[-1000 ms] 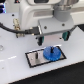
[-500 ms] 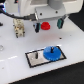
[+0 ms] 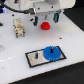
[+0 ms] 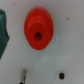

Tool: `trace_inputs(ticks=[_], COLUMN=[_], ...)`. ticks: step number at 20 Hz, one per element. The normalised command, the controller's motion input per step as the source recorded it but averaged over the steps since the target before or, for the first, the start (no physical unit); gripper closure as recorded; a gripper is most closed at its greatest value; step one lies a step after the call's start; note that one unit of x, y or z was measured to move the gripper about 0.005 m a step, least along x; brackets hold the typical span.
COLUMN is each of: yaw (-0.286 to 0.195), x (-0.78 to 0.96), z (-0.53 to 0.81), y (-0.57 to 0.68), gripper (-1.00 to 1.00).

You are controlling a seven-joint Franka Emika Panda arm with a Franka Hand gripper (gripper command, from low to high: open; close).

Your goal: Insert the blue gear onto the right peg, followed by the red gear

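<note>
Exterior view: the blue gear (image 3: 51, 52) sits on the plate (image 3: 35, 58) at lower centre, over the right-hand end where the right peg's tip shows through the gear's centre hole; the red gear (image 3: 45, 25) lies on the white table (image 3: 70, 40) at upper centre, directly beneath the gripper (image 3: 45, 19), whose finger spacing cannot be told. Wrist view: the red gear (image 4: 38, 29) fills the upper centre, its centre hole visible, and a green finger pad appears at the left edge.

A white table (image 3: 15, 62) carries everything. On it lie the red gear (image 3: 46, 25), a black-framed pale plate (image 3: 35, 58) bearing the blue gear (image 3: 51, 52), and a small beige object (image 3: 18, 27) toward the exterior view's left.
</note>
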Motion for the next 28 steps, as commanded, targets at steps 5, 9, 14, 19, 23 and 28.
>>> trace_inputs(ticks=[5, 9, 14, 19, 23, 28], yaw=[0.000, 0.000, 0.000, 0.000, 0.000, 0.000], x=[-0.19, -0.18, -0.22, -0.26, -0.27, -0.14], z=[-0.30, -0.28, -0.30, -0.33, -0.24, 0.02], y=[0.16, 0.11, 0.09, 0.08, 0.10, 0.13], gripper=[-1.00, -1.00, -1.00, -1.00, 1.00, 1.00])
